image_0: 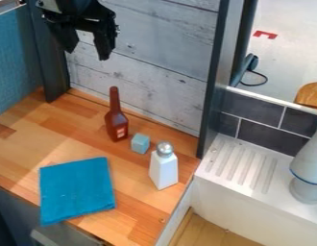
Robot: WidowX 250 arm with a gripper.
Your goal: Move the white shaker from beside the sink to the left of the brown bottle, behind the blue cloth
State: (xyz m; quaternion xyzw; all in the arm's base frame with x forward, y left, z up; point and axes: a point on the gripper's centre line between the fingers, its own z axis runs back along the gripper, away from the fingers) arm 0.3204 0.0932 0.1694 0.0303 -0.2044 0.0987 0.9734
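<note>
A brown bottle (116, 126) with a slender neck and a small label stands upright near the center of the frame, slightly left. The black gripper (87, 54), at the upper left, hangs above it and well apart from it, its two fingers spread open and pointing downward. Just beside the bottle, toward the lower right, lies a light-blue block (140, 143); next, near the block, stands a white shaker (164, 171) with a silvery domed cap. A blue cloth (77, 190) lies flat at the lower left. All four rest on a wooden counter (139, 211). Behind rises a panel of pale planks (145, 62); at the right are a grooved white draining board (241, 166) and dark tiles (254, 106).
</note>
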